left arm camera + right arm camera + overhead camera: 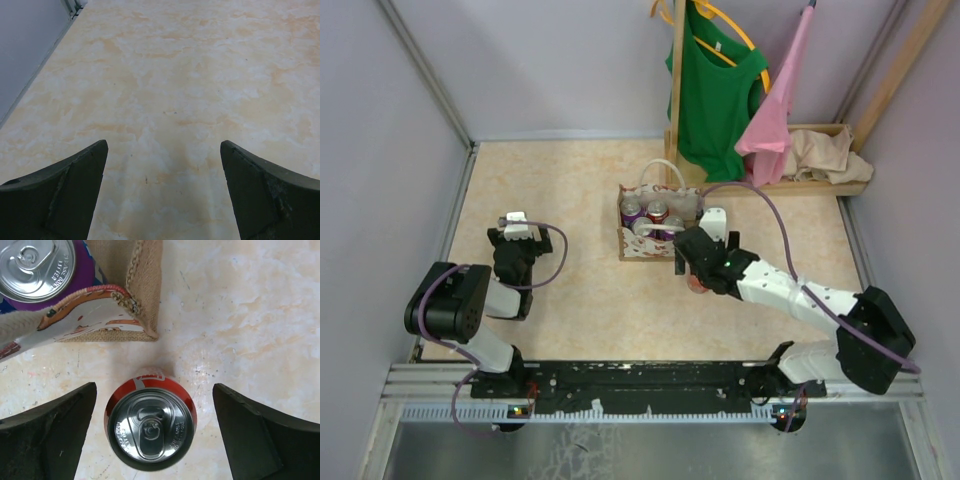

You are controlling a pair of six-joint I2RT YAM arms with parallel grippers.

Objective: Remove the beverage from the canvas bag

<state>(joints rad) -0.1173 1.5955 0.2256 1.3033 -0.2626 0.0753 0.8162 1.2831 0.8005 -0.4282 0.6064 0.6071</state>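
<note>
The red beverage can [151, 429] stands upright on the tabletop [250, 315], just beside the canvas bag [142, 280]. It sits between the wide-spread jaws of the right end effector [155, 395], untouched. It is probably rigid, slick and weighty if full, so grip it squarely mid-wall. The left end effector [164, 150] is also wide.

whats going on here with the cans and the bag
The right gripper is over a red can that stands upright on the table, just outside the canvas bag. Its fingers are open on either side of the can, not touching it. Other cans sit inside the bag. The left gripper hangs open over bare table, holding nothing.
</note>
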